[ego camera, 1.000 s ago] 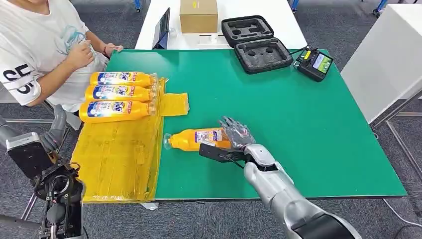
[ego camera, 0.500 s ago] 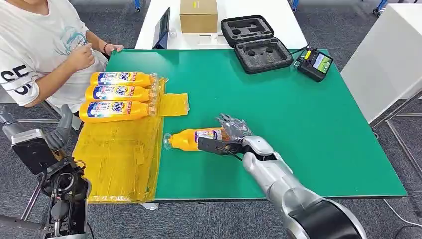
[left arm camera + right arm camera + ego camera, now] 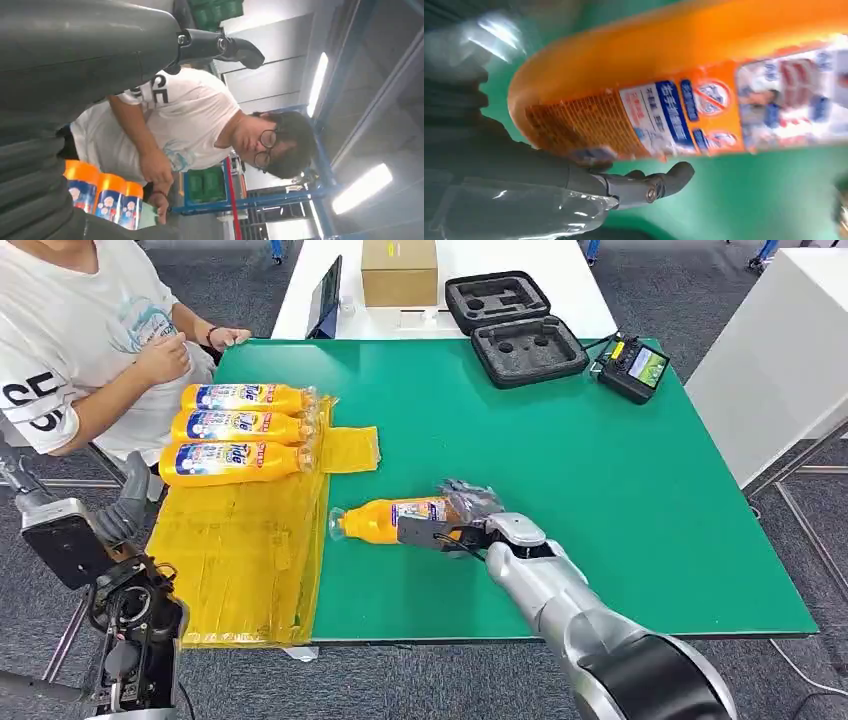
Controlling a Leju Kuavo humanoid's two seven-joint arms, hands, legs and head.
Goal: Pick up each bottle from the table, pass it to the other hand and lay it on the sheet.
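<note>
Over the last second the right hand (image 3: 470,512) has closed in on the base end of the orange bottle (image 3: 395,519), which lies on its side on the green table (image 3: 600,480), cap towards the yellow sheet (image 3: 240,550). The thumb (image 3: 425,533) has slid along the near side and the fingers drape over the far side, so the hand now wraps the bottle though it is not yet lifted; the wrist view confirms the thumb (image 3: 644,185) under the label. I judge the grasp nearly set, with the lift and handover next. The left hand (image 3: 125,505) is held up high beside the table, apparently holding nothing, fingers apart. Farther off, three bottles (image 3: 240,430) already lie in a row on the sheet, and a seated person (image 3: 90,340) is close behind them. Beyond stand an open black case (image 3: 515,325), a controller (image 3: 632,366) and a cardboard box (image 3: 399,270)
</note>
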